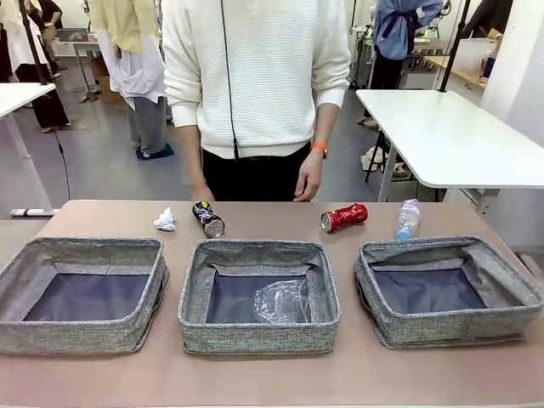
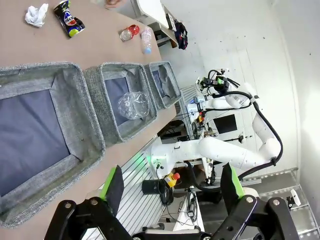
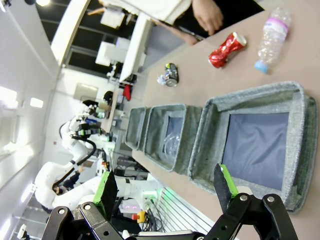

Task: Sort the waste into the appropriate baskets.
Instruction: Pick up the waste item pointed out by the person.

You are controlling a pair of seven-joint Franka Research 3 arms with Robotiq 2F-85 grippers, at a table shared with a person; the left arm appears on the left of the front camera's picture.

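Front view: three grey baskets stand in a row on the brown worktop (image 1: 272, 378), and four pieces of waste lie in a loose line beyond them, near the far edge where a person (image 1: 255, 76) in a white jumper stands. The white paper wad (image 1: 165, 221) sits behind the left basket (image 1: 76, 336). Just beside it, the dark blue-black can (image 1: 208, 218) lies on its side, its long axis slanting across the worktop with the silver end turned toward the robot and slightly to the right. The red can (image 1: 343, 218), dented, also lies on its side, its long axis running roughly left to right and its silver end pointing left, toward the dark can but well apart from it. The small clear bottle (image 1: 408, 219) lies behind the right basket (image 1: 442, 327), its long axis running far to near, with the blue cap toward the robot and the pink label at the far end. The clear plastic cup (image 1: 282, 302) lies tipped over inside the middle basket (image 1: 255, 336), in its near right corner. Left wrist view: the left hand (image 2: 172, 184) is spread wide with nothing between its green-padded fingers, off the near edge of the worktop. Right wrist view: the right hand (image 3: 165, 186) is likewise released and empty, hanging near the right basket's outer corner.
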